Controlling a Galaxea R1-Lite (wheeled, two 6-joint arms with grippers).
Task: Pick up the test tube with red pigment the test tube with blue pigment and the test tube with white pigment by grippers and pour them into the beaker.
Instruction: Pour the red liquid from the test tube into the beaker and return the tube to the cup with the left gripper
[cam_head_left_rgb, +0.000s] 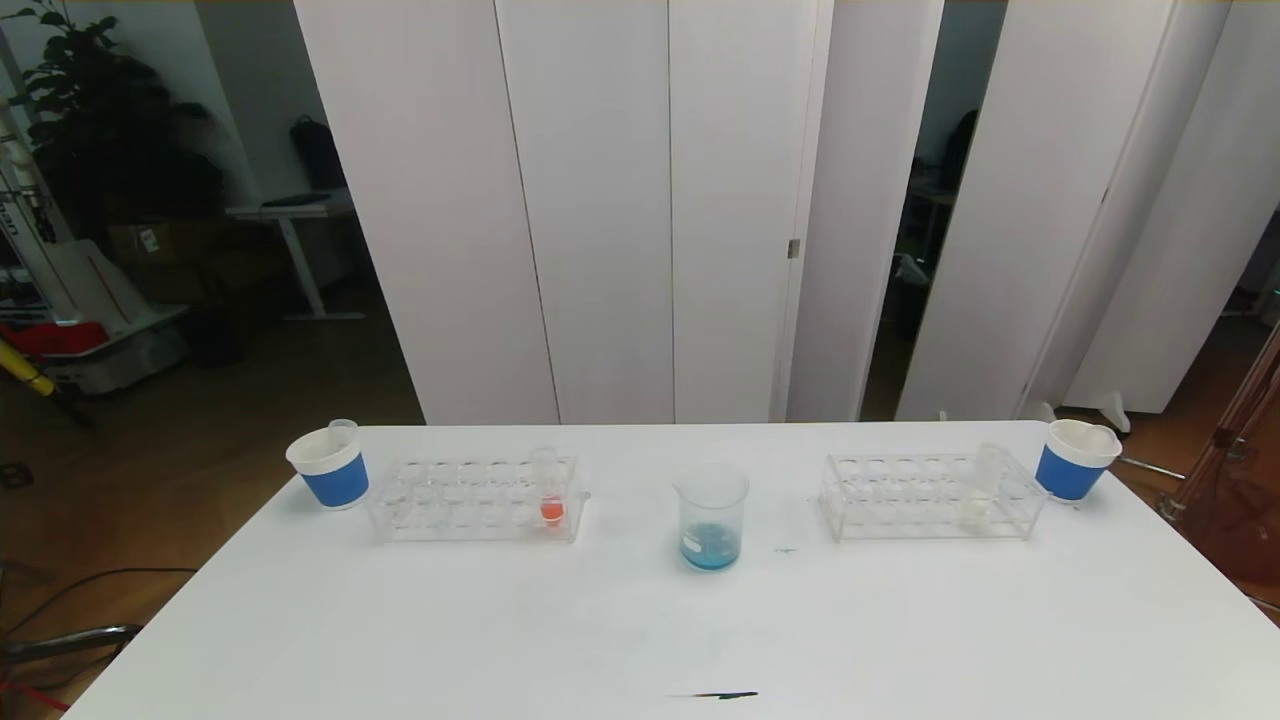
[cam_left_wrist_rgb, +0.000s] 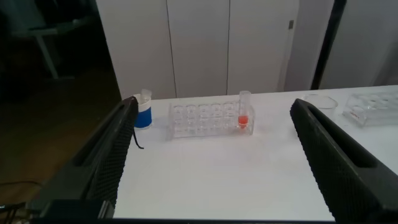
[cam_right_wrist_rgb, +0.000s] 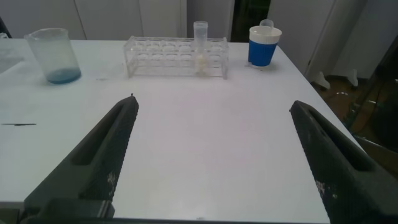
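The beaker (cam_head_left_rgb: 711, 518) stands mid-table with blue liquid at its bottom; it also shows in the right wrist view (cam_right_wrist_rgb: 55, 56). The test tube with red pigment (cam_head_left_rgb: 550, 490) stands upright at the right end of the left clear rack (cam_head_left_rgb: 470, 500), also in the left wrist view (cam_left_wrist_rgb: 244, 112). The test tube with white pigment (cam_head_left_rgb: 980, 490) stands in the right rack (cam_head_left_rgb: 930, 495), also in the right wrist view (cam_right_wrist_rgb: 201, 46). No tube holding blue liquid shows. My left gripper (cam_left_wrist_rgb: 214, 106) and right gripper (cam_right_wrist_rgb: 214, 104) are open and empty, low over the table's near side, outside the head view.
A blue-banded white cup (cam_head_left_rgb: 328, 467) at the far left holds an empty clear tube (cam_head_left_rgb: 343, 435). A second such cup (cam_head_left_rgb: 1075, 460) stands at the far right near the table edge. A thin dark mark (cam_head_left_rgb: 715, 695) lies on the table near the front.
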